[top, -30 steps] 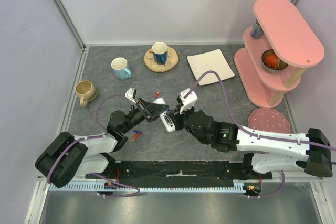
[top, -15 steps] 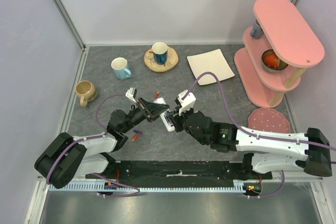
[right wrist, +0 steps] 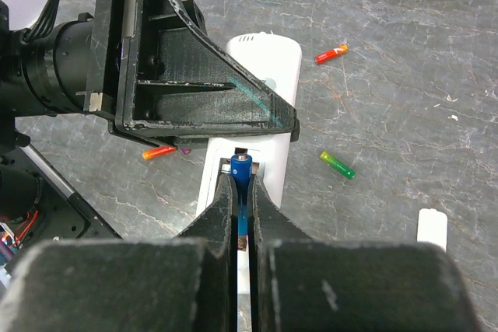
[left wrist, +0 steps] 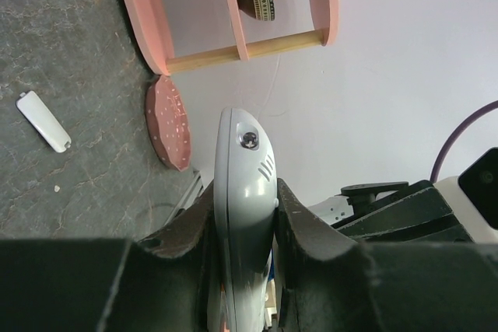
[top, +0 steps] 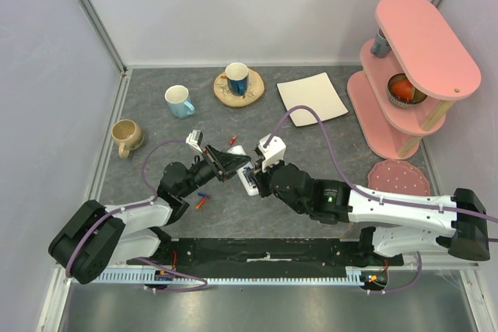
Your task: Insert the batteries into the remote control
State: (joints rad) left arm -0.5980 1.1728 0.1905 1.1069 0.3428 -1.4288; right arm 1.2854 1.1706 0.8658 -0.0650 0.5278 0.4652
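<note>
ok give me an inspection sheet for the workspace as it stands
surface: dark grey marbled tabletop, no spills seen
job's things: remote control battery bay open, blue battery at it; loose batteries and white battery cover on the table
clutter: light-blue mug, beige mug, cup on saucer, cream square plate, pink dotted disc
grippers: left gripper shut on remote control; right gripper shut on blue battery
cables: purple cables loop off both arms
surroundings: pink tiered shelf, pale walls

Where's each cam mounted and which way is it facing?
Top external: above, behind the bases, facing down on the table; both arms show.
Left wrist: looks along the left gripper, sideways toward the pink shelf; it clamps the remote control.
Right wrist: looks down the right gripper at the blue battery it holds.
Shared: all three see the remote control.
</note>
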